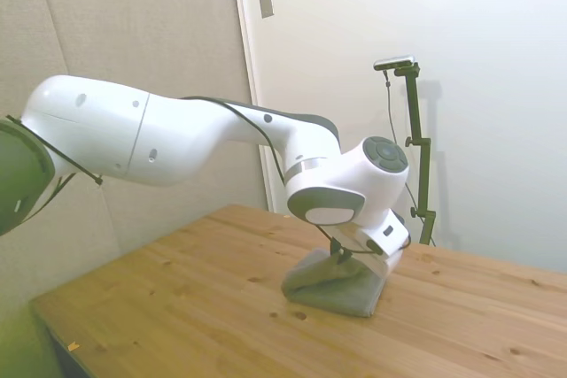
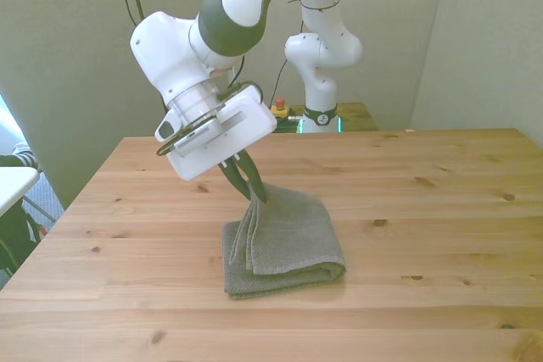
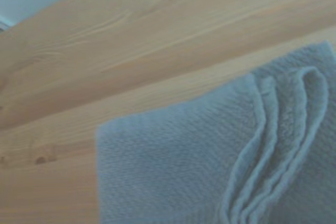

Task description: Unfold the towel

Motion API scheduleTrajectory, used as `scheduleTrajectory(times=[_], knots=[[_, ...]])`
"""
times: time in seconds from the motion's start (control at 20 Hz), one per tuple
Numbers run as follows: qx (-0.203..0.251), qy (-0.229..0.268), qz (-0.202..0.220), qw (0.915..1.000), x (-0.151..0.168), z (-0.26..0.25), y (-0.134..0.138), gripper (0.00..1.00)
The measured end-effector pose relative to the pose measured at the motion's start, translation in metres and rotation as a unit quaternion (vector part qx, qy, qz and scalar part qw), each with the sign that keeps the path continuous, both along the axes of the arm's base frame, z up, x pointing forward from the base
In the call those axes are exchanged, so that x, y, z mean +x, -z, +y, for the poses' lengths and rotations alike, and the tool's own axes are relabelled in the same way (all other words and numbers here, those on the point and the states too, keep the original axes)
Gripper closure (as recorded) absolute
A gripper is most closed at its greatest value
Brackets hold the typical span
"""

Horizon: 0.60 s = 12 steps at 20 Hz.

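Grey towel, unlabelled, pinched at its edge by hand.

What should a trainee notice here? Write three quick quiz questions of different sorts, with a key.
1. True or false: the towel lies fully flat and spread out on the table.
2. Multiple choice: the tool is A) shut on a raised part of the towel, B) open above bare wood, C) out of view.
3. Fill in: the towel's colour is ____.

Key: 1 false, it is folded in layers with one part lifted; 2 A; 3 grey.
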<state>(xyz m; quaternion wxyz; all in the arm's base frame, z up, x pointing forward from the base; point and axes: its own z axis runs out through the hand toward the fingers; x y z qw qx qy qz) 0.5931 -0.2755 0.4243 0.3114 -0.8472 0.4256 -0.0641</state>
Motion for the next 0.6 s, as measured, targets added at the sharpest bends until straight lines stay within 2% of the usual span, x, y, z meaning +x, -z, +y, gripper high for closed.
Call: scheduleTrajectory(times=[0.35,0.55,0.6], knots=[[-0.024,-0.071,-0.038,0.9965,-0.002,0.094,-0.047,1.0],[-0.046,-0.108,-0.046,0.992,-0.001,0.139,-0.055,1.0],[-0.054,-0.119,-0.045,0.9904,0.001,0.15,-0.053,0.0]])
